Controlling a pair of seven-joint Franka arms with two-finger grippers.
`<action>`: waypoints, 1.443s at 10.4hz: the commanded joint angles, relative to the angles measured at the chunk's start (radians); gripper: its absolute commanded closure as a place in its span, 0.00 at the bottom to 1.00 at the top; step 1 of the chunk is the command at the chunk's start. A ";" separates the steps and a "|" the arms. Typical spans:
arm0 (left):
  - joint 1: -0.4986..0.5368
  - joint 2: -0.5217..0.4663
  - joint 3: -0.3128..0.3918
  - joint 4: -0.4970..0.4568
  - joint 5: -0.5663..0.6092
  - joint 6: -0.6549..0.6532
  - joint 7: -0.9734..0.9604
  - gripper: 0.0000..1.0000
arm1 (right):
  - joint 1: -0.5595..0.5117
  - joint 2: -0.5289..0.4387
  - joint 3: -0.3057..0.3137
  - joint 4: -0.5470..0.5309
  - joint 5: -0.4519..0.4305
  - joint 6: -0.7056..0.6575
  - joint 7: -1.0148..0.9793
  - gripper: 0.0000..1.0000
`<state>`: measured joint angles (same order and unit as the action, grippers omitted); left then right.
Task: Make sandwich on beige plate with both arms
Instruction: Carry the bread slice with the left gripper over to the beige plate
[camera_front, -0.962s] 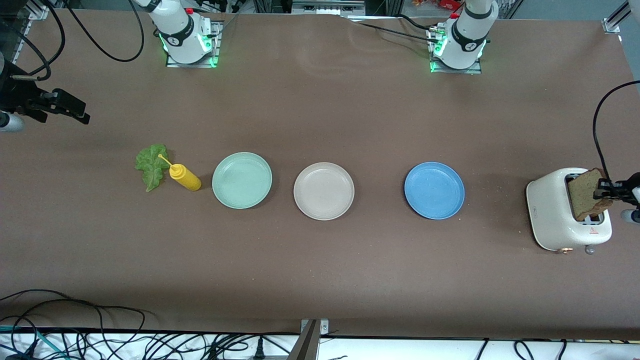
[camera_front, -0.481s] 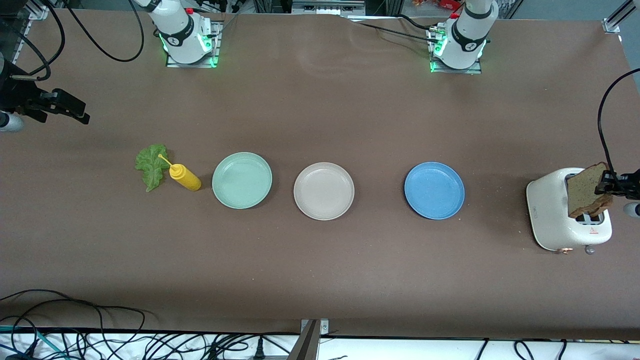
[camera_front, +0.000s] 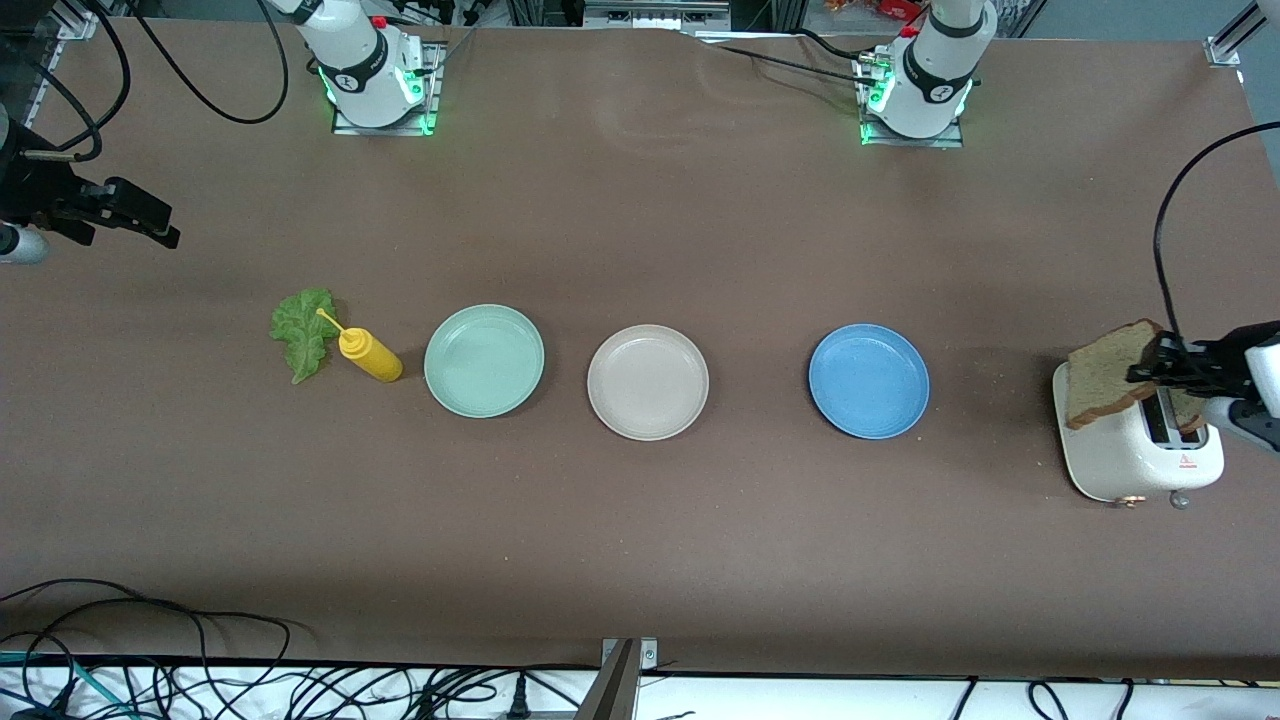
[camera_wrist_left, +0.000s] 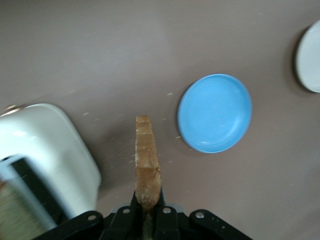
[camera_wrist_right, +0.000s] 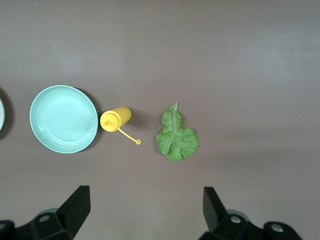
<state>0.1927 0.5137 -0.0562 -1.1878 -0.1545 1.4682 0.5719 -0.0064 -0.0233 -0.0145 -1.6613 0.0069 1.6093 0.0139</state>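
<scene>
Take the beige plate (camera_front: 648, 382) as the middle of a dial in the front view, with 12 toward the robots' bases.

- **Right gripper** (camera_front: 155, 228): it hangs out at about 10 o'clock, at the right arm's end of the table. Its fingers are spread wide and hold nothing, and this arm waits.
- **Lettuce leaf** (camera_front: 303, 333) and **yellow squeeze bottle** (camera_front: 370, 357): both lie at 9 o'clock, side by side. The bottle's nozzle points at the leaf.
- **Mint-green plate** (camera_front: 484, 361): it is also at 9 o'clock, near the beige plate, and empty.
- **Beige plate**: it is bare, so no part of the sandwich is on it yet.
- **Blue plate** (camera_front: 868, 380): it sits at 3 o'clock, empty.
- **White toaster** (camera_front: 1110, 455): it stands at 3 o'clock at the left arm's end. What looks like a second slice (camera_wrist_left: 17, 220) is down in a slot.
- **Left gripper** (camera_front: 1160, 365): it is pressed together on one edge of a bread slice (camera_front: 1105, 388). The slice hangs tilted over the toaster and is out of the slot.

The step in hand looks like carrying this first slice to the beige plate.

1. Raise the slice enough that its low corner clears the toaster's top.
2. Travel toward 9 o'clock and pass over the blue plate without stopping there.
3. The grip is on one edge only, so move smoothly to keep the slice from swinging or slipping.
4. Over the beige plate, turn the wrist so the slice faces flat down.
5. Lower it close to the plate before letting go, so it lands centred.
</scene>
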 joint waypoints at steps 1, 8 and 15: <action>-0.054 0.006 -0.007 0.001 -0.092 -0.020 -0.054 1.00 | 0.000 -0.003 -0.002 0.008 0.016 -0.011 0.006 0.00; -0.261 0.103 -0.007 -0.030 -0.330 -0.022 -0.353 1.00 | 0.000 -0.003 -0.002 0.008 0.015 -0.011 0.006 0.00; -0.338 0.285 -0.007 -0.029 -0.821 -0.006 -0.596 1.00 | 0.000 -0.003 -0.005 0.008 0.015 -0.011 0.006 0.00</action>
<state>-0.1256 0.7704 -0.0660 -1.2329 -0.9082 1.4592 0.0152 -0.0067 -0.0228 -0.0151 -1.6606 0.0069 1.6088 0.0139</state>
